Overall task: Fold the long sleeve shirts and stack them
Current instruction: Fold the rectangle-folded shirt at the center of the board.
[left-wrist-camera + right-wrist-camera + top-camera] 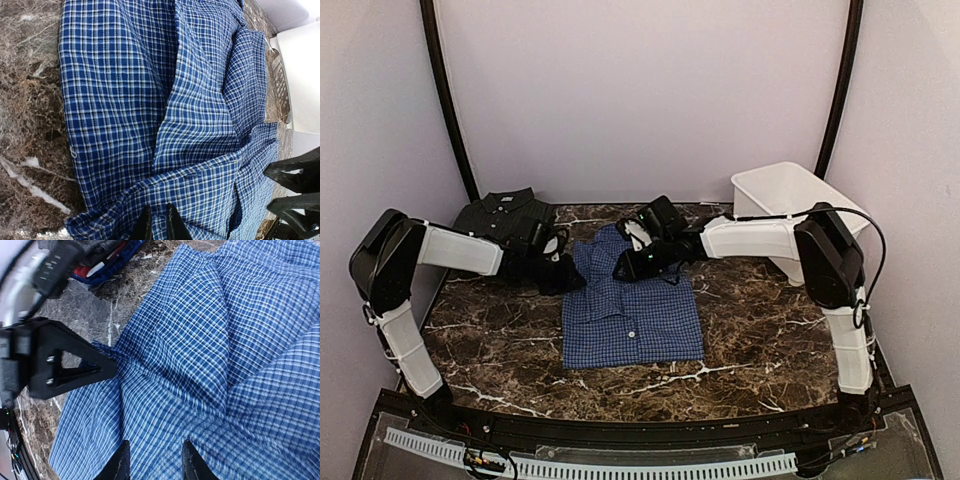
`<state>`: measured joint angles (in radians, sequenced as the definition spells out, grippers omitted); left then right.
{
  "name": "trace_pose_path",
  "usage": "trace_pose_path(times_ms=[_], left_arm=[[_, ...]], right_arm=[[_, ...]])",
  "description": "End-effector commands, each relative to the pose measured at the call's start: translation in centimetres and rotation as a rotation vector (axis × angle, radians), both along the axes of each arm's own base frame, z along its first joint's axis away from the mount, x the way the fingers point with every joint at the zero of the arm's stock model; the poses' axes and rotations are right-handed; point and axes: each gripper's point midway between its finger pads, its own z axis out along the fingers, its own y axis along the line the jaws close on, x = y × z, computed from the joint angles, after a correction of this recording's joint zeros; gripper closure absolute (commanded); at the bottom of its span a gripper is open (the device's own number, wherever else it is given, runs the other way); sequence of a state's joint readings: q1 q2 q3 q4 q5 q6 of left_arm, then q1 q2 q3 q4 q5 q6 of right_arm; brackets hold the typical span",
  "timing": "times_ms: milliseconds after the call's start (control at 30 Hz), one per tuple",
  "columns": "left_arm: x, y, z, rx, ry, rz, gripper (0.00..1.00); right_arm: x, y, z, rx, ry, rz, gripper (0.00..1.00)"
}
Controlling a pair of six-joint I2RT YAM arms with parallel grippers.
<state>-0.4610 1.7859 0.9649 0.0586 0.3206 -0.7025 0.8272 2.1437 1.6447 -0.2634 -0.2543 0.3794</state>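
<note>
At the left rear of the surface (500, 350), the dark check shirt (500, 215) lies neatly folded with its collar toward the back wall. The left arm (460, 250) reaches from its base across the front edge of this shirt toward the centre.

The left claw (158, 222) sits at the left upper edge of the blue check shirt (632, 315). In the left wrist view its fingers (145, 227) stand almost together, with a bunched fold of blue cloth running in between them. The right wrist view shows the cloth drawn to a point at the tip of this claw. State: just opening, letting go of the edge of the blue check shirt.

The blue check shirt lies at the centre of the surface. Its near part is flat and roughly rectangular, with the button placket facing up. Its far part is gathered into folds between the two claws.

The right claw (152, 460) sits at the right upper part of the same shirt, near the left claw. Its fingers (121, 462) stand apart, with blue cloth lying across the gap. Whether the fingers press the cloth cannot be told.

The right arm (750, 238) extends leftward from the right side of the surface. Behind it, at the right rear, the white basket (780, 195) stands with its opening upward.
</note>
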Motion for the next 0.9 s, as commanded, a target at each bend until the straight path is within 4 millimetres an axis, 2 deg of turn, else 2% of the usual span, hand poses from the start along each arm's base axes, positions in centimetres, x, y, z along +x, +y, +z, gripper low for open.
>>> trace_pose_path(times_ms=[0,167,233,300,433,633,867], left_arm=[[0.7,-0.2,3.9,-0.023,-0.076,-0.009,0.87],[-0.2,0.0,5.5,-0.046,-0.091,-0.009,0.81],[-0.9,0.1,5.6,-0.045,-0.084,-0.012,0.8],[-2.0,0.2,5.1,-0.032,-0.058,-0.019,0.79],[-4.1,0.6,3.6,0.029,-0.005,-0.022,0.79],[-5.8,1.3,1.7,0.102,0.036,-0.004,0.79],[-6.6,-0.4,0.9,0.083,0.062,-0.04,0.6]], right_arm=[[0.6,1.5,-2.4,-0.015,0.043,0.005,0.68],[1.7,1.9,-6.6,-0.089,0.083,-0.024,0.69],[1.9,1.8,-7.4,-0.115,0.098,-0.038,0.7],[2.0,1.8,-7.4,-0.114,0.1,-0.045,0.7],[2.0,1.9,-5.9,-0.093,0.086,-0.046,0.69],[1.9,2.2,-1.5,-0.028,0.035,-0.025,0.64],[1.9,1.6,4.2,0.038,-0.052,-0.033,0.59]])
